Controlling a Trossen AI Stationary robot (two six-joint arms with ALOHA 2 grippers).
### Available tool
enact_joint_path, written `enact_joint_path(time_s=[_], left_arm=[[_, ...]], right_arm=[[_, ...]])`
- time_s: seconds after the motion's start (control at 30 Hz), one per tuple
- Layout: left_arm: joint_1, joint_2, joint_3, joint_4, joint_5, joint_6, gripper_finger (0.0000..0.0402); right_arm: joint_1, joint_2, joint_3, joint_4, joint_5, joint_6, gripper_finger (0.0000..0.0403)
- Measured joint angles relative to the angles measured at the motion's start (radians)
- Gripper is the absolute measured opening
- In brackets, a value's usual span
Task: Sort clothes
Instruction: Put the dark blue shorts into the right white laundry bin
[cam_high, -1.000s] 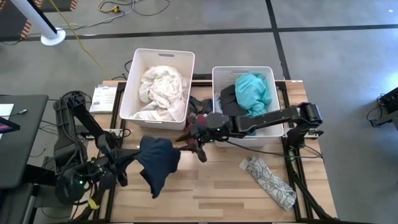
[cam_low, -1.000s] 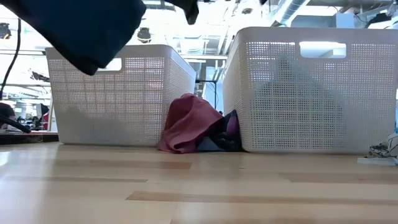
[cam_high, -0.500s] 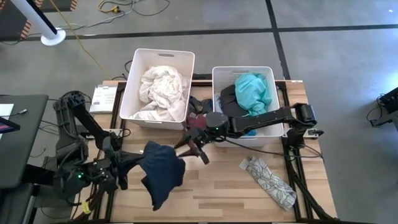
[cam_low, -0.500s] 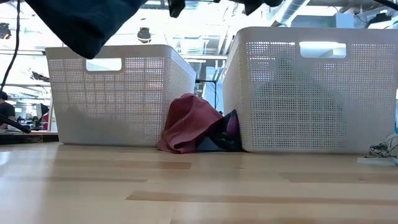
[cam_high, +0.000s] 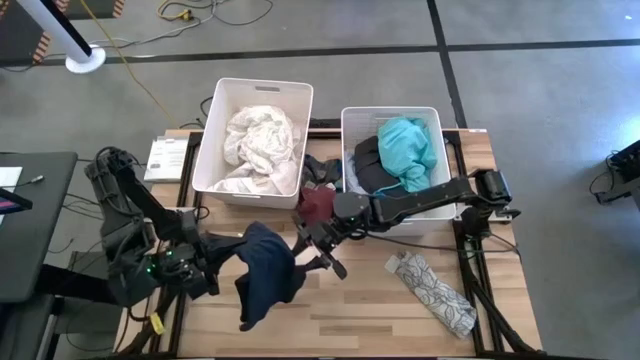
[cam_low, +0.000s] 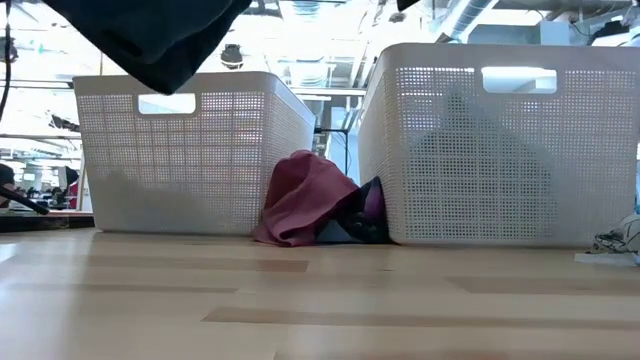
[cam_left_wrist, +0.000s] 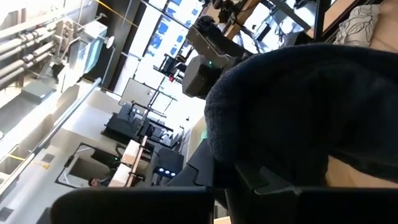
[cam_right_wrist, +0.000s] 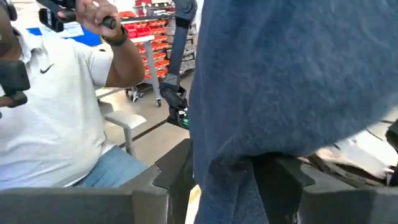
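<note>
Sorting looks well past halfway, judged from how things lie. The left bin (cam_high: 212, 110) holds a heap of white clothes (cam_high: 258, 142); the right bin (cam_high: 350, 125) holds a teal garment (cam_high: 408, 148) on top of a black one (cam_high: 368, 160). Left to do: a white-patterned piece (cam_high: 432, 292) lying flat on the table (cam_high: 370, 320) near its right front, a maroon garment (cam_low: 300, 198) bunched in the gap btwn the two bins (w/ some darker cloth tucked behind it, can't tell what), and the navy garment (cam_high: 265, 283), which is in the air.

Navy garment hangs above the table's front-centre, clear of the wood; in the low view only its lower edge shows at the upper left, in front of the left bin.

Left gripper (cam_high: 222, 262) is at the garment's left edge, fingers clamped tight on a fold of it; its wrist view shows the dark cloth bunched right over the fingers. Right gripper (cam_high: 318, 250) reaches in from the right, at the garment's right edge. In its wrist view the cloth drapes down btwn its two fingers (cam_right_wrist: 171, 168), which stand partly apart w/ cloth filling the gap, so whether they pinch it or just straddle it I can't tell.

A person sits beyond the table (seen only in the right wrist view), not touching anything on it.
</note>
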Motion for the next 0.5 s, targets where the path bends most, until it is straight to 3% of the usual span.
enact_joint_path(time_s=[0.27,0.5], left_arm=[[0.056,0.000,-0.004,0.002,0.095,-0.027,0.0004],[0.083,0.001,-0.005,-0.005,0.133,-0.044,0.0004]], right_arm=[[0.008,0.000,0.000,0.006,0.055,-0.041,0.0170],[0.008,0.000,0.000,0.005,0.058,-0.073,0.0110]])
